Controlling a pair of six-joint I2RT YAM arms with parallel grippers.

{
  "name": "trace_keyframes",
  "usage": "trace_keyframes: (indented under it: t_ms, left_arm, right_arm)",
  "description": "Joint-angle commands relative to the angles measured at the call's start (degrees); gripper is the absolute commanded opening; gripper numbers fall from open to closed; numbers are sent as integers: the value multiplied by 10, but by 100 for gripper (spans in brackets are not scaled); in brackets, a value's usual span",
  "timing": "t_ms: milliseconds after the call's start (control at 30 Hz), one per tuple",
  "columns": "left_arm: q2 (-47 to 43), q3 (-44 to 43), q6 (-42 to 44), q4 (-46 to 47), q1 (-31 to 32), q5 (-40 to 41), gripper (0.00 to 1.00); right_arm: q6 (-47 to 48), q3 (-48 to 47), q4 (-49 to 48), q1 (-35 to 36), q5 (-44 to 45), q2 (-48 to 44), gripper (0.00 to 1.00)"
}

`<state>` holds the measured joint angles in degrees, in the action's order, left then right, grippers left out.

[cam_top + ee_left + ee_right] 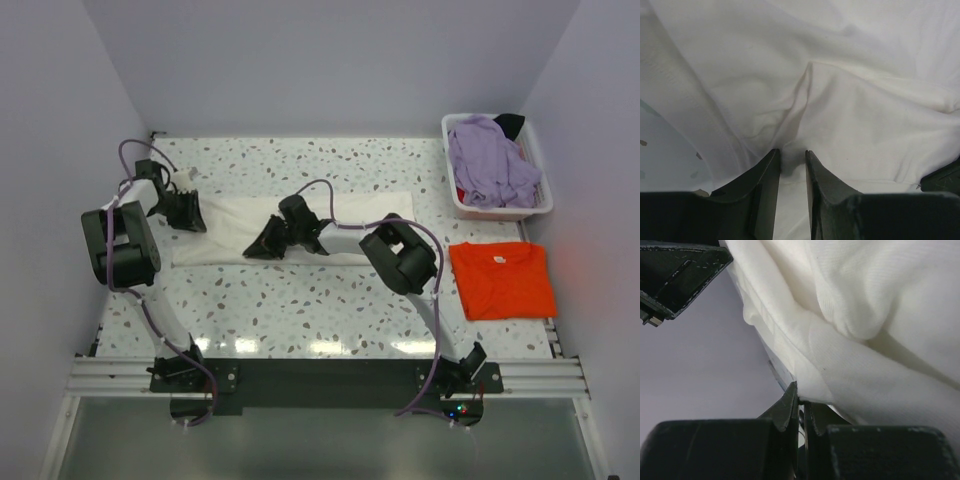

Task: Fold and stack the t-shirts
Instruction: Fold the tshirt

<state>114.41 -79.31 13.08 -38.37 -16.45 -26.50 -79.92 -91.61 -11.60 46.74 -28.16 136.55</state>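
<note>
Top external view: white basket (455,203) holds a lavender t-shirt (490,165).

No text, label, brand, number or sign could be read in any of the three views. A small mark was seen at the collar of the orange-red t-shirt (501,279), but it was too small to be made out.
</note>
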Motion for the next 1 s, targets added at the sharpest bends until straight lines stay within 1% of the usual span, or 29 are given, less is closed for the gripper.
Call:
trace_keyframes:
  t_ms: [0,33,133,233,267,400,533,767,967]
  left_arm:
    - [-27,-19,13,-7,1,-12,31]
    - [-31,-21,14,-9,2,-13,31]
    - [-37,-33,15,-19,0,-15,24]
    - [-36,-46,14,-26,1,-15,14]
    - [-34,-51,13,-28,0,-17,9]
    - [-23,-82,2,-38,1,-34,0]
    - [5,-114,-6,-50,1,-55,0]
    - [36,-157,-36,-46,2,-95,0]
    - [49,-164,-51,-46,3,-103,0]
  right_arm:
    - [8,-2,-19,-2,-8,-1,0]
    - [11,-3,-19,-2,-9,-1,0]
    - [17,-12,-17,-2,-12,-2,0]
    - [24,-20,-19,-7,-15,-2,0]
    - [27,-23,-19,-8,-16,-3,0]
    - [51,-45,-4,-21,-21,-1,0]
    - [78,-71,7,-38,-26,13,0]
    - [101,-95,15,-54,-42,32,0]
    - [129,-114,25,-68,-51,44,0]
